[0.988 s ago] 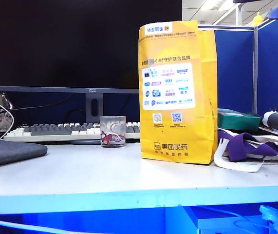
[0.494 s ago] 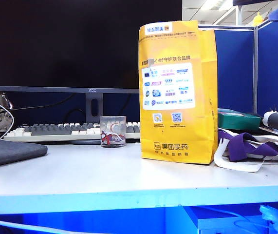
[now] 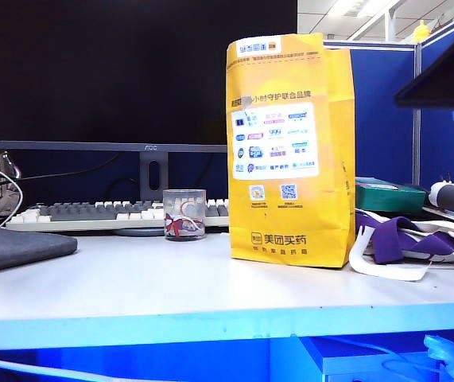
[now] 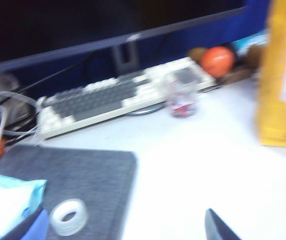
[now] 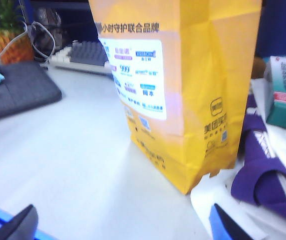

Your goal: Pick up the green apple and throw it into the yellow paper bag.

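Dark arm part newly top right, exterior view; right gripper (image 5: 120, 225) spread near yellow paper bag (image 5: 183, 85); left gripper (image 4: 218, 230) open.

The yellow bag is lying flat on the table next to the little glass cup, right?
Not quite. The yellow bag is standing upright on the table, not lying flat. It is next to the little glass cup, as the exterior view shows.

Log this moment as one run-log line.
apple: not in view | yellow paper bag: upright on table | right end effector: open, facing bag | left end effector: open, above table
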